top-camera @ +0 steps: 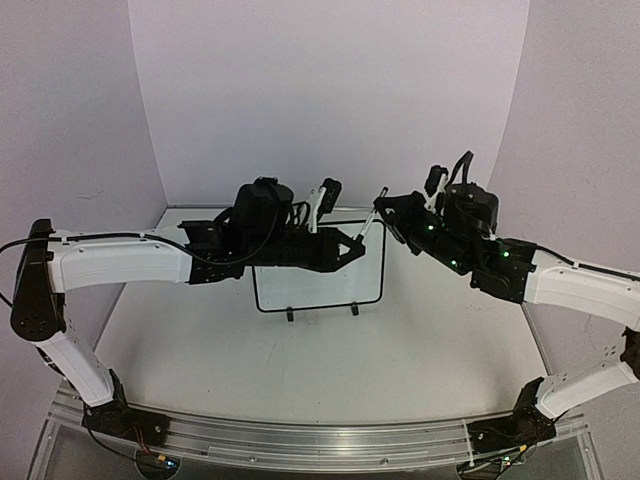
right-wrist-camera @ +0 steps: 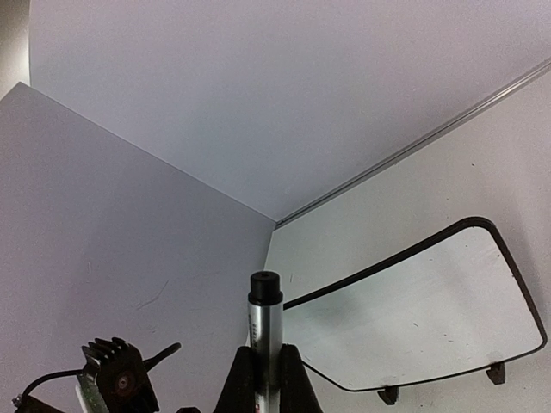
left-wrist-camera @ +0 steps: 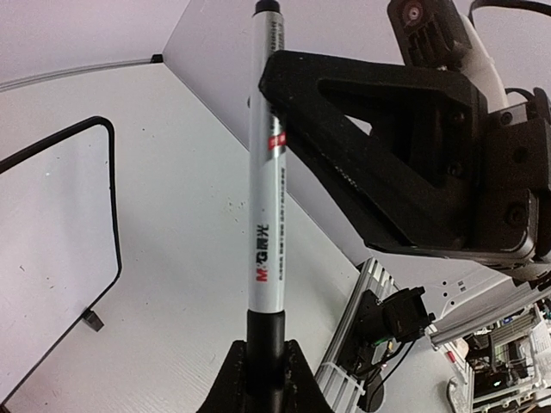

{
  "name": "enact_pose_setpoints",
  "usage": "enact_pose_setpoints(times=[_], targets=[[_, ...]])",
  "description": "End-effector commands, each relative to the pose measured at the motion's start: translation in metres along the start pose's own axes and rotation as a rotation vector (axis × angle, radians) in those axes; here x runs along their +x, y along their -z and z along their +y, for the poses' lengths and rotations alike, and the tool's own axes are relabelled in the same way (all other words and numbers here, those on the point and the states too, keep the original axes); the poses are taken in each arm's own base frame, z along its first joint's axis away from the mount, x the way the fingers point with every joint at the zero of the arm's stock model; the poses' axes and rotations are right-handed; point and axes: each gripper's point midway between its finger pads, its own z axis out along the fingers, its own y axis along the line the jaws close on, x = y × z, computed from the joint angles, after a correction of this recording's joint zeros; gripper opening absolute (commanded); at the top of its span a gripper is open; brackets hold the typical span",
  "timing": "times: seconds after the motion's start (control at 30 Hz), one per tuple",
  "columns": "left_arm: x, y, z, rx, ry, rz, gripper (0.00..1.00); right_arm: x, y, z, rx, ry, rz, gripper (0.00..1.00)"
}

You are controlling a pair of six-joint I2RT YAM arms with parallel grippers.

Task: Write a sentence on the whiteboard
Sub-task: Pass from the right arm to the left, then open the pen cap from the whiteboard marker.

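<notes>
Silver marker (left-wrist-camera: 265, 215) pinched by both: left gripper (left-wrist-camera: 263, 370) clamped on black end, right gripper (right-wrist-camera: 267, 357) closed tight on barrel. Whiteboard (top-camera: 320, 285) blank, middle of table (top-camera: 300, 370), toward far edge. Looks light, probably skids under pen pressure, so steady it by frame imo.

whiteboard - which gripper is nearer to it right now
Left. The left gripper hangs over the upper right part of the whiteboard; the right gripper sits just beyond its top right corner. Both are shut on the marker.
</notes>
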Motion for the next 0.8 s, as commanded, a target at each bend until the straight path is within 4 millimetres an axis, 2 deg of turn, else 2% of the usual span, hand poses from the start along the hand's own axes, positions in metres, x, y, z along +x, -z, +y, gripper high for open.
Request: enact_pose_setpoints(times=[0.0, 0.07, 0.13, 0.27, 0.4, 0.5, 0.63, 0.77], targets=[[-0.02, 0.003, -0.018, 0.037, -0.033, -0.044, 0.0, -0.013, 0.011, 0.005, 0.035, 0.066, -0.014, 0.16], [-0.015, 0.007, -0.016, 0.032, -0.039, -0.032, 0.0, -0.017, 0.017, -0.001, 0.074, 0.121, -0.015, 0.35], [-0.009, 0.012, -0.013, 0.023, -0.052, -0.014, 0.0, -0.02, 0.027, -0.008, 0.125, 0.201, 0.0, 0.47], [0.013, 0.023, -0.008, 0.015, -0.1, 0.075, 0.0, -0.028, 0.049, -0.012, 0.158, 0.339, 0.067, 0.62], [0.043, 0.033, -0.006, 0.046, -0.163, 0.22, 0.0, -0.021, 0.067, -0.011, 0.115, 0.448, 0.226, 0.69], [0.062, 0.042, -0.013, 0.141, -0.186, 0.305, 0.0, -0.007, 0.076, -0.012, 0.051, 0.477, 0.366, 0.72], [0.076, 0.056, -0.037, 0.311, -0.213, 0.372, 0.0, 0.032, 0.086, -0.001, -0.121, 0.463, 0.598, 0.77], [0.082, 0.066, -0.051, 0.406, -0.235, 0.412, 0.0, 0.068, 0.096, 0.008, -0.254, 0.401, 0.798, 0.79]])
